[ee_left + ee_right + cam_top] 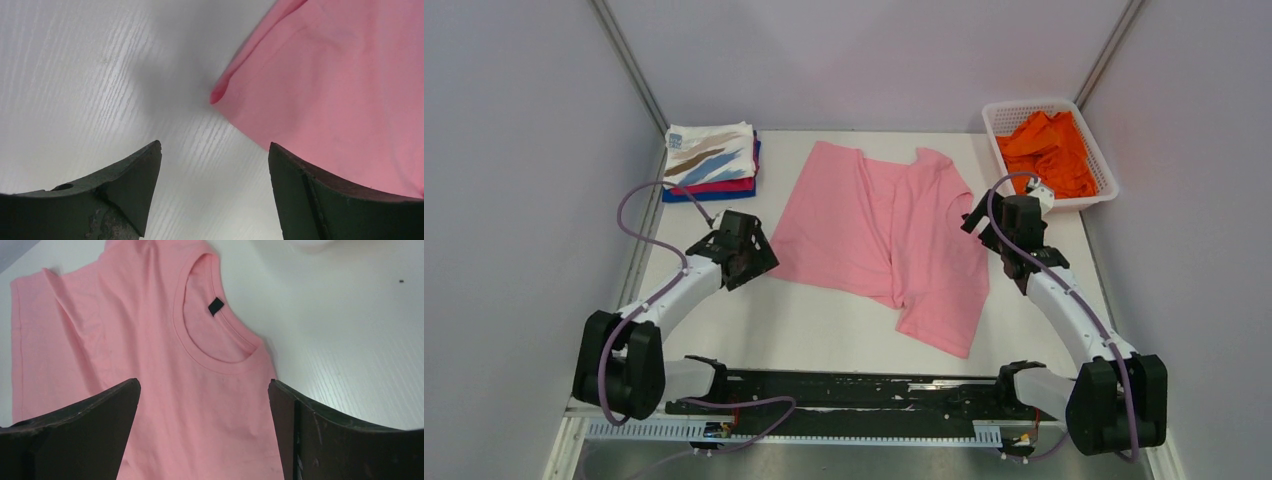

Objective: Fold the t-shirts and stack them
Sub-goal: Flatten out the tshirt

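found pink t-shirt unfolded on table between left gripper and right gripper, fingers of both released. counted three folded t-shirts stacked far left; saw orange t-shirt crumpled in basket. judged task past halfway.

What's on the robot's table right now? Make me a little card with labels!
Middle: pink t-shirt, spread out and rumpled, not yet folded
Far left stack: printed white t-shirt on top, magenta t-shirt under it, blue t-shirt at the bottom
Far right: white basket holding an orange t-shirt
Left gripper: open, empty, by the pink shirt's left edge
Right gripper: open, empty, above the pink shirt near its collar
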### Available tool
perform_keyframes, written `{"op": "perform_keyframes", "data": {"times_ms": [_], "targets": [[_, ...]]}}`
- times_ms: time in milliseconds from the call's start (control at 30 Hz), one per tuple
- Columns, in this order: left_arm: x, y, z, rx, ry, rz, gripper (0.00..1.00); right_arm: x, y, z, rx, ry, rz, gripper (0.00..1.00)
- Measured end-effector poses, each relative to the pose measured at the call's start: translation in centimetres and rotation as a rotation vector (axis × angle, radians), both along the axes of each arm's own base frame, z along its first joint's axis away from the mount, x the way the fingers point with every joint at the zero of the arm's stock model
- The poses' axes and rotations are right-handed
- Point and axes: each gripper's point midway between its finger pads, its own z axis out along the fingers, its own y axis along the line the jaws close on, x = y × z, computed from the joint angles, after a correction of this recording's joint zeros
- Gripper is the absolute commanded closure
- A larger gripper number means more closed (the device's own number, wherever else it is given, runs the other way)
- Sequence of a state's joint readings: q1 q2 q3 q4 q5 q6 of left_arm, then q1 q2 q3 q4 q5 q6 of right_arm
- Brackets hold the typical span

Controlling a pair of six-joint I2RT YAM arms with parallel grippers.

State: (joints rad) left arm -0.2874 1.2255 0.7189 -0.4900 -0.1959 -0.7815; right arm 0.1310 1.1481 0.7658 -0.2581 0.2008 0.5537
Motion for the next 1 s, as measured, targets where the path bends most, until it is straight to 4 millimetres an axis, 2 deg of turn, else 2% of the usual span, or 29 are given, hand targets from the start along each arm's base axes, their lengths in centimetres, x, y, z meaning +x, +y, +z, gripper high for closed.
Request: {"op": "perform_keyframes", "data": {"times_ms": [133, 267, 433, 700, 867, 900, 967, 1000], "targets": [[0.3, 0.2, -2.6, -0.008, 0.08, 0.03, 0.3, -1.1, 0.0, -1.2, 0.015, 0.019, -0.011, 0.0], [0.6, 0.0, -4.4, -0.016, 0.141, 0.041, 0.37, -1.0, 0.0, -1.2, 0.017, 0.015, -0.011, 0.0], [2.5, -0.5, -4.4, -0.038, 0.128, 0.06, 0.45, -1.0, 0.0, -1.2, 0.017, 0.015, -0.011, 0.0], [3.3, -0.6, -4.5, -0.046, 0.127, 0.077, 0.57, -1.0, -0.2, -1.2, 0.012, 0.015, -0.018, 0.0], [3.7, -0.7, -4.7, -0.045, 0.135, 0.077, 0.75, -1.0, -0.4, -1.2, 0.006, 0.015, -0.026, 0.0], [3.8, -0.8, -4.7, -0.047, 0.136, 0.076, 0.89, -1.0, -0.4, -1.2, 0.005, 0.016, -0.027, 0.0], [4.0, -0.9, -4.8, -0.052, 0.136, 0.078, 1.0, -1.1, -0.5, -1.1, 0.001, 0.015, -0.033, 0.0], [4.1, -1.0, -4.8, -0.051, 0.138, 0.072, 1.0, -1.1, -0.6, -1.0, 0.0, 0.012, -0.035, 0.0]]}}
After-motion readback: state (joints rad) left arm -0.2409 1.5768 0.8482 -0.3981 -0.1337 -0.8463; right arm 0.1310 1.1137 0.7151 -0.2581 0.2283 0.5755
